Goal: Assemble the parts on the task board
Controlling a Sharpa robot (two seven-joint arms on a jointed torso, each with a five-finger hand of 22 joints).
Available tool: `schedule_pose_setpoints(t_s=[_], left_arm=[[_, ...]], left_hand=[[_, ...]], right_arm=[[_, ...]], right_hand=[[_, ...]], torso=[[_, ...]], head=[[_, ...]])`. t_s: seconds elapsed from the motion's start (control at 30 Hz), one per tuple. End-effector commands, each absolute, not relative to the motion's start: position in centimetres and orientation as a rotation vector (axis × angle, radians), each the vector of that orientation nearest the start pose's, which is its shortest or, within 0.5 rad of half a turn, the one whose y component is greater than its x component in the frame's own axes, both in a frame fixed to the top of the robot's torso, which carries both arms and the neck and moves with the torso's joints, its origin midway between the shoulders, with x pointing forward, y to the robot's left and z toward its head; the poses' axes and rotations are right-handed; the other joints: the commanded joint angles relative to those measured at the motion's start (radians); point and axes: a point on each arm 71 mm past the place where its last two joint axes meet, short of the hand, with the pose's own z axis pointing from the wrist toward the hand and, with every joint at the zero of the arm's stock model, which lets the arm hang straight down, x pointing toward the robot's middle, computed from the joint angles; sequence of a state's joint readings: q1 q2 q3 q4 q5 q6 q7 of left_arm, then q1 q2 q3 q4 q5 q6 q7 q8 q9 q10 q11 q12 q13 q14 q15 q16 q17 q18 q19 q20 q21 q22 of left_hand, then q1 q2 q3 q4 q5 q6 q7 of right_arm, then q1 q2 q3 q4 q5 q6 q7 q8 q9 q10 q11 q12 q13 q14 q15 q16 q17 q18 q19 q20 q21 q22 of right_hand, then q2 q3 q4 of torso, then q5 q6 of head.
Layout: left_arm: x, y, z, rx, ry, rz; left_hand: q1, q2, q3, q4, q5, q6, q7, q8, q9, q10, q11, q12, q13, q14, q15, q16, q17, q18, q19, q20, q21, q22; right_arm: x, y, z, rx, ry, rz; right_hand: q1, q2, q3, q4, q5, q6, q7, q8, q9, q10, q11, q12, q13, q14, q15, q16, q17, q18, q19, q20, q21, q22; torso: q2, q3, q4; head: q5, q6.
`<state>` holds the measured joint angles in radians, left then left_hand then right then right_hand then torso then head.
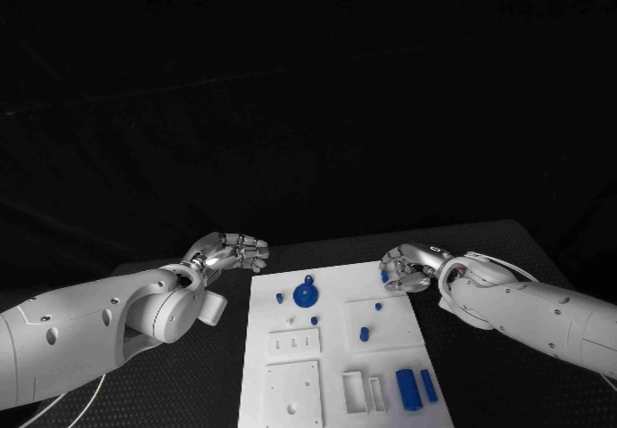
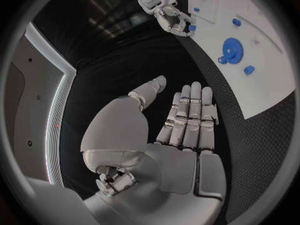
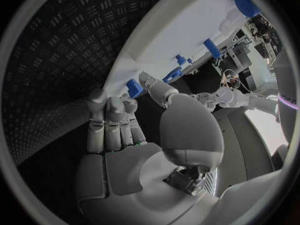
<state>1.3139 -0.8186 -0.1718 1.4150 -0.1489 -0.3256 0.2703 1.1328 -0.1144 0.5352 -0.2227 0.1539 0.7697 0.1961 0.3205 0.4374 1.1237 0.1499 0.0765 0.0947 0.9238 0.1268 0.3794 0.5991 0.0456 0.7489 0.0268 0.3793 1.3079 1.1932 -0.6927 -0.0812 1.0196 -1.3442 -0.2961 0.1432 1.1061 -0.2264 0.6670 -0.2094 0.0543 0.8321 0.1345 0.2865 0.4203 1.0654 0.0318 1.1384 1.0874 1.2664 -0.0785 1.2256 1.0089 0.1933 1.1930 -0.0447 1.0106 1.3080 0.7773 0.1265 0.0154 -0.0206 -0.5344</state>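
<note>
While the white board [image 1: 337, 357] lies mid-worktop [image 1: 514, 250] with blue parts [image 1: 305, 294] scattered on it, its near end is cut off. At its far right corner the right hand [image 1: 409, 267] reaches around a small blue part [image 3: 135, 87], half hidden by its fingers [image 3: 109, 117]. Left of the board, the left hand [image 1: 232, 252] holds nothing, fingers straight.
</note>
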Motion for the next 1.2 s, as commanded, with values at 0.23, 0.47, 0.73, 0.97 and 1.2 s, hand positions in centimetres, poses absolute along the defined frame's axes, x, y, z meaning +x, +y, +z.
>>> schedule_pose_setpoints(t_s=[0.23, 0.47, 0.73, 0.97, 1.2], left_arm=[[51.24, 22.88, -17.92, -0.946, 1.567, -1.319], [51.21, 22.88, -17.92, -0.946, 1.568, -1.32], [51.19, 22.75, -17.91, -0.944, 1.57, -1.324], [51.18, 22.8, -17.92, -0.945, 1.57, -1.322], [51.15, 22.8, -17.91, -0.946, 1.571, -1.323]], left_hand=[[-0.006, 0.006, 0.001, -0.006, -0.004, -0.001, 0.002, 0.002, 0.0, -0.002, 0.004, -0.003, -0.001, 0.003, 0.001, -0.007, 0.002, 0.018, -0.009, 0.0, 0.004, 0.021], [-0.008, 0.006, 0.001, -0.006, -0.003, -0.001, 0.002, 0.002, 0.0, -0.002, 0.004, -0.003, -0.001, 0.003, 0.001, -0.007, 0.002, 0.018, -0.009, 0.0, 0.004, 0.021], [-0.009, 0.007, 0.001, -0.005, -0.003, -0.001, 0.002, 0.002, 0.0, -0.002, 0.004, -0.003, -0.001, 0.003, 0.001, -0.007, 0.002, 0.018, -0.009, 0.0, 0.004, 0.021], [-0.01, 0.007, 0.001, -0.004, -0.003, -0.002, 0.003, 0.001, 0.0, -0.002, 0.004, -0.004, -0.001, 0.002, 0.001, -0.007, 0.002, 0.018, -0.009, 0.0, 0.004, 0.021], [-0.01, 0.007, 0.001, -0.004, -0.003, -0.002, 0.003, 0.001, 0.0, -0.002, 0.004, -0.004, -0.001, 0.002, 0.001, -0.008, 0.002, 0.018, -0.01, 0.0, 0.004, 0.021]], right_arm=[[55.39, -27.09, -22.78, -0.102, 1.704, 0.527], [55.41, -27.15, -22.83, -0.1, 1.703, 0.519], [55.4, -26.95, -22.84, -0.103, 1.703, 0.519], [55.45, -26.8, -22.86, -0.103, 1.7, 0.518], [55.45, -26.65, -22.89, -0.107, 1.701, 0.515]], right_hand=[[-0.002, 0.025, 0.018, 0.01, -0.006, 0.03, 0.003, 0.017, 0.008, 0.001, -0.007, 0.006, -0.003, 0.002, -0.006, 0.001, 0.003, 0.069, 0.003, -0.001, 0.007, 0.019], [-0.005, 0.039, 0.022, 0.008, -0.005, 0.062, 0.003, 0.034, 0.016, 0.004, -0.007, 0.008, -0.005, 0.005, -0.006, 0.002, 0.005, 0.069, 0.004, -0.002, 0.011, 0.019], [-0.01, 0.053, 0.026, 0.004, -0.006, 0.087, -0.005, 0.047, 0.022, 0.006, -0.015, 0.009, -0.007, 0.007, -0.013, 0.001, 0.006, 0.069, 0.004, -0.003, 0.014, 0.018], [-0.018, 0.063, 0.025, 0.002, -0.006, 0.099, -0.01, 0.052, 0.025, 0.008, -0.02, 0.009, -0.009, 0.008, -0.018, 0.0, 0.007, 0.069, 0.004, -0.003, 0.016, 0.018], [-0.023, 0.07, 0.026, 0.001, -0.006, 0.108, -0.013, 0.056, 0.027, 0.01, -0.023, 0.009, -0.011, 0.009, -0.02, 0.0, 0.008, 0.069, 0.005, -0.003, 0.017, 0.018]], torso=[[-0.001, -0.0014, -0.0014], [-0.001, -0.0014, -0.0019], [-0.001, -0.0022, -0.0013], [-0.001, -0.0024, -0.0018], [-0.001, -0.0029, -0.0015]], head=[[0.004, -0.003], [0.008, -0.004], [0.011, -0.005], [0.011, -0.005], [0.013, -0.008]])
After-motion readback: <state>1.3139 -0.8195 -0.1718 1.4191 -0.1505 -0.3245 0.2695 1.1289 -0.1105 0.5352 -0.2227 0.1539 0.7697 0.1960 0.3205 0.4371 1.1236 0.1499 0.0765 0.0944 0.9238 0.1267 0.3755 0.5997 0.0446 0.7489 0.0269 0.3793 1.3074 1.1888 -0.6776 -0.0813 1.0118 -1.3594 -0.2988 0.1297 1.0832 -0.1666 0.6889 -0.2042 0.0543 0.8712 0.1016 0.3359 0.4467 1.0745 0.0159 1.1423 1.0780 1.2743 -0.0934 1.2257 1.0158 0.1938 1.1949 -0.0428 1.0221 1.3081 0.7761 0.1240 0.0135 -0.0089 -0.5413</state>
